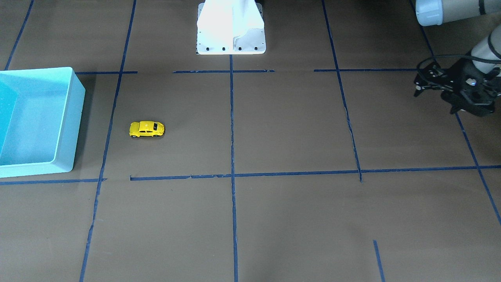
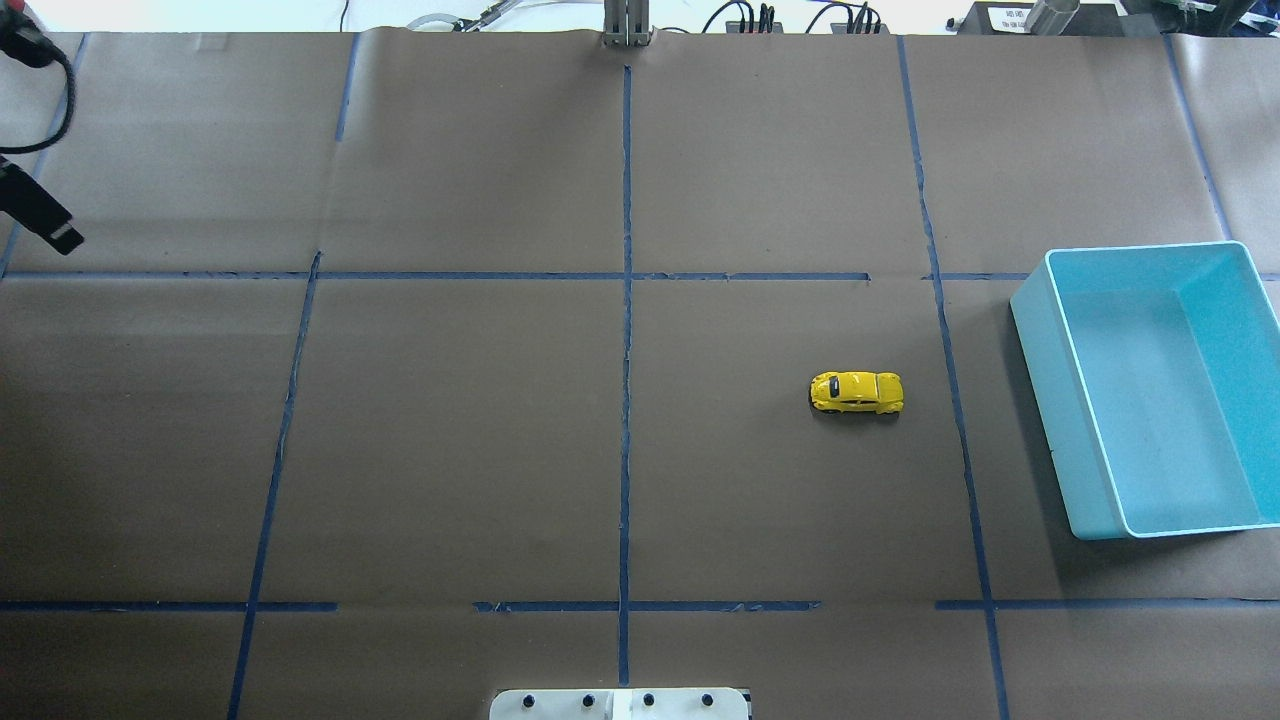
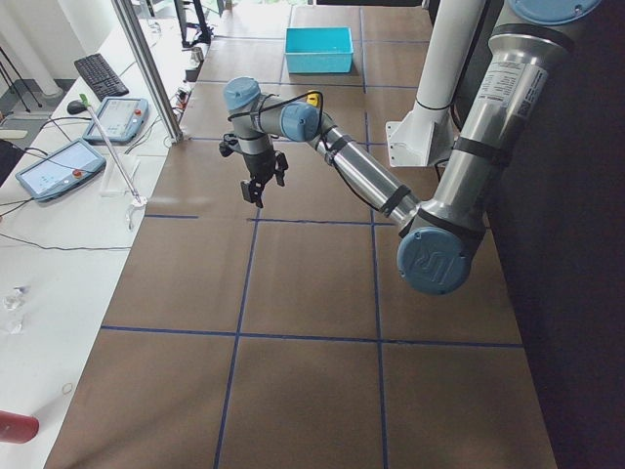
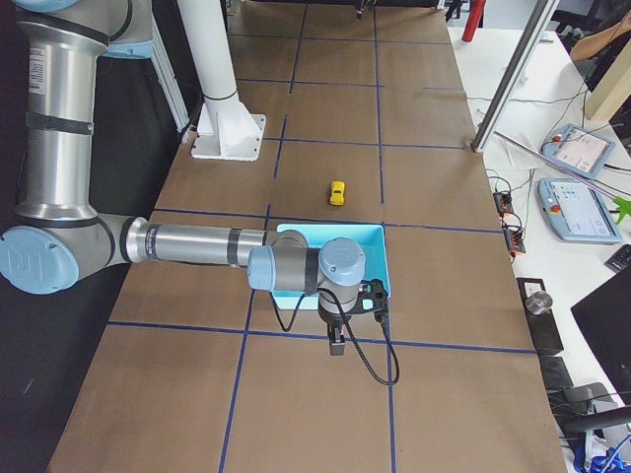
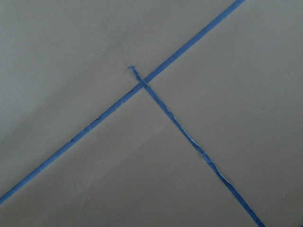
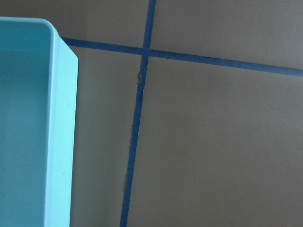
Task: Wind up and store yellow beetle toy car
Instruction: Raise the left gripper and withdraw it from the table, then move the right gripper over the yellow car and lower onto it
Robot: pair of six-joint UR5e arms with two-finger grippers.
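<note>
Counting cars: one yellow beetle toy car (image 2: 856, 392), near one teal bin (image 2: 1060, 400).
Grippers: two, left gripper (image 1: 419, 84) far off, right gripper (image 4: 336, 345) beside bin; jaws wide open.

Near teal bin (image 2: 1068, 420) sits yellow beetle toy car (image 2: 857, 392).
</note>
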